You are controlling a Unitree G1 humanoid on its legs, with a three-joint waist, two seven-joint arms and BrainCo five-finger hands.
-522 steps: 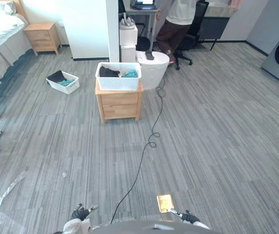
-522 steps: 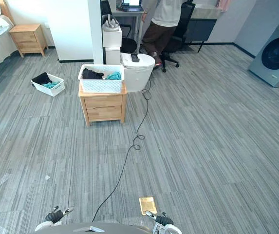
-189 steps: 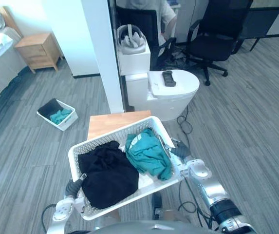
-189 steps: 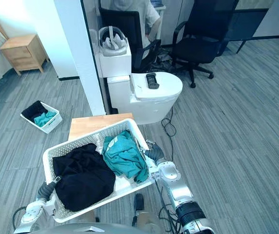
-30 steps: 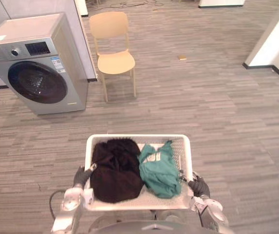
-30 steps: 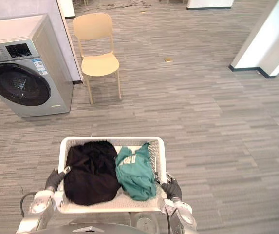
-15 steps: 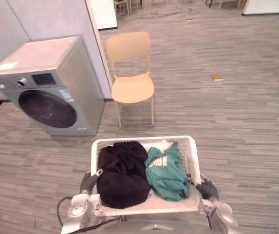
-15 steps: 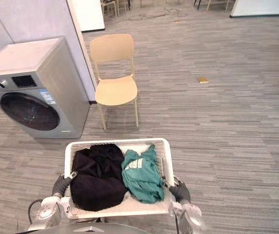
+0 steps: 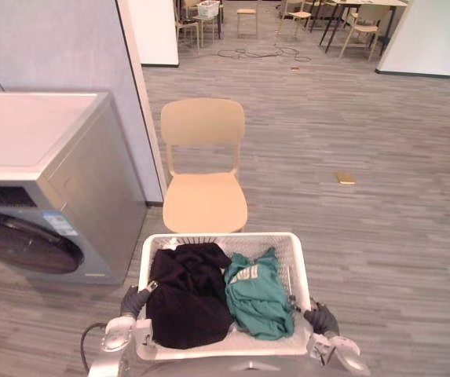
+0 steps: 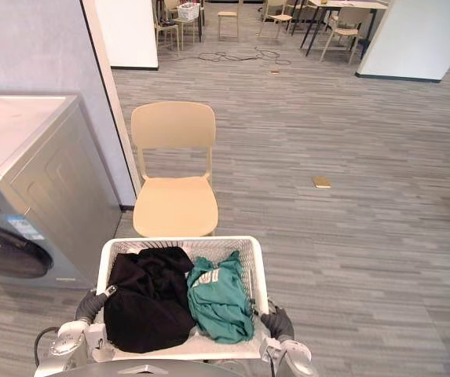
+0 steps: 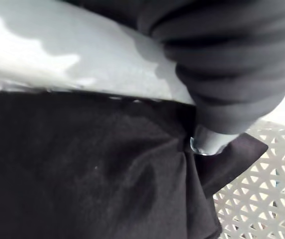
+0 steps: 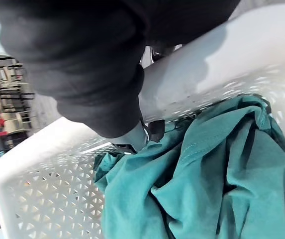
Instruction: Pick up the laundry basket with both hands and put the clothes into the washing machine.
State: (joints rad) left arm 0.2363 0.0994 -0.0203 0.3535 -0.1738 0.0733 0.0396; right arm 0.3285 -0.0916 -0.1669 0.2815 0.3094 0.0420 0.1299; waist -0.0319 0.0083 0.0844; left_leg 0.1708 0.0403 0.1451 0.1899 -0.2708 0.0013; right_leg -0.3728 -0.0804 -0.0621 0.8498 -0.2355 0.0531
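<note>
A white mesh laundry basket (image 9: 218, 238) hangs low in front of me, carried between both hands. A black garment (image 9: 187, 294) fills its left half and a teal garment (image 9: 258, 294) its right half. My left hand (image 9: 133, 301) is curled on the basket's left rim (image 11: 72, 59), with the black cloth (image 11: 82, 169) just past it. At the right rim (image 12: 222, 59) my right hand (image 9: 322, 318) grips beside the teal cloth (image 12: 207, 174). The grey washing machine (image 9: 36, 188) stands at the left, its round door partly cut off by the view's edge.
A pale yellow chair (image 9: 204, 196) stands right beyond the basket, next to the washing machine and a grey wall panel (image 9: 67, 47). Open grey floor stretches to the right, with a small brass floor plate (image 9: 345, 178). Tables and chairs (image 9: 342, 16) stand far back.
The camera has moved: the chair and washing machine now look closer, and the machine sits further left. Both hands keep their hold on the basket, and the clothes lie the same.
</note>
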